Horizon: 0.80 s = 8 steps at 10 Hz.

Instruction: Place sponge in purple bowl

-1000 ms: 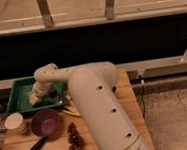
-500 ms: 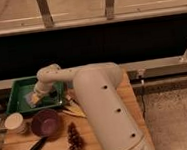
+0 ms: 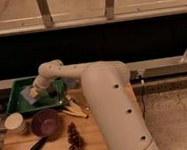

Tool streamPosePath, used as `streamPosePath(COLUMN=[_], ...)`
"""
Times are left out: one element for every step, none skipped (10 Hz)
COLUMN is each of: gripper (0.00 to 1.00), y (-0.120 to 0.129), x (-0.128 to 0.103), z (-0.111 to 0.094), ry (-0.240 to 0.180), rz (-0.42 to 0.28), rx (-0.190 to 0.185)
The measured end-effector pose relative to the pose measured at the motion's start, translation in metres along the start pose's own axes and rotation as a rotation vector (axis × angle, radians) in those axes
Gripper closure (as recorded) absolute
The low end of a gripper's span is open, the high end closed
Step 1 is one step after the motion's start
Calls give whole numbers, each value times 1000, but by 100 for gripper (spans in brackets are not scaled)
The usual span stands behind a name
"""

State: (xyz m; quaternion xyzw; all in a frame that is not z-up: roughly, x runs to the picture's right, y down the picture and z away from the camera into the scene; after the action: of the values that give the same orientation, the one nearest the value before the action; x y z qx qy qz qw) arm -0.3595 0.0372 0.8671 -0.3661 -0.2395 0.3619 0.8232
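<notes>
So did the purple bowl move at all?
No. The purple bowl sits in the same spot beside the white cup; the gripper hovers over the green tray.

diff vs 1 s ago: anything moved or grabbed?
The end effector eased slightly up and left inside the green plastic tray, over the flat grey-blue sponge; the thick white arm link shifted right. Whether it has taken hold cannot be told. The round purple bowl, white cup and brown pine cone stayed put.
</notes>
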Motion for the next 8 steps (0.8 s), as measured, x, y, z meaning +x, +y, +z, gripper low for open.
streamPosePath(gripper=[100,100,100,100,100,100,100,100], y=[3,7,9,9,9,11,14,17], x=[-7,-13,-11,-8,-1,6,12,21], z=[-9,-23,-38,-49,-63,-76,-86,-101], ry=[-17,-34,-46,-48,-44,-30,-12,20], rz=[-10,-21,-31,-29,-21,-11,-1,19], rx=[1,6,17,27,39,45,45,39])
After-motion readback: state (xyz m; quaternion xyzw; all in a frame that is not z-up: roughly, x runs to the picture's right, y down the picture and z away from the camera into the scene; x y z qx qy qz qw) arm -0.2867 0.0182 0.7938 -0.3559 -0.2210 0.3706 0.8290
